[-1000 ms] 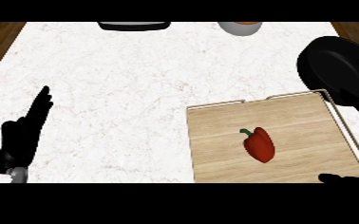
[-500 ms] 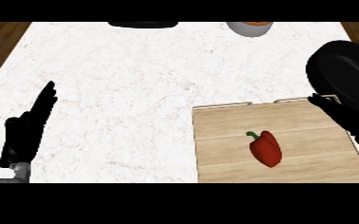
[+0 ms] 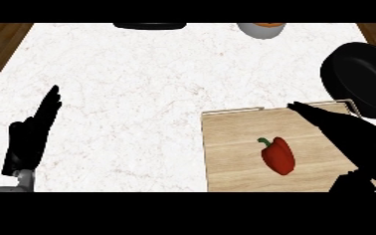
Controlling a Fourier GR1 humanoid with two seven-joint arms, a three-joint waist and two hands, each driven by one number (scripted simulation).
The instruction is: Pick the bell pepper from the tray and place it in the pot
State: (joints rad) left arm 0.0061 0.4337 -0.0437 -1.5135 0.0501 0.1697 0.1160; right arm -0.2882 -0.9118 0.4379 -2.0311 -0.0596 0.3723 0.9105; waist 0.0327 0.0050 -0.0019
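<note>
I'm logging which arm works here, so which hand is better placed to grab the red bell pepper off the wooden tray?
The right hand: it hangs open over the wooden tray, beside the red bell pepper and near the black pot. The left hand rests far across the counter.

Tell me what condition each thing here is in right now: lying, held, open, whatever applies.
Red bell pepper: lying on the wooden tray, not held.
Wooden tray: flat on the counter, carrying only the pepper.
Black pot: at the right edge, cut off; its inside cannot be made out.
Right hand: open, fingers straight, over the tray's right side, apart from the pepper.
Left hand: open, fingers up, resting at the left edge.
</note>
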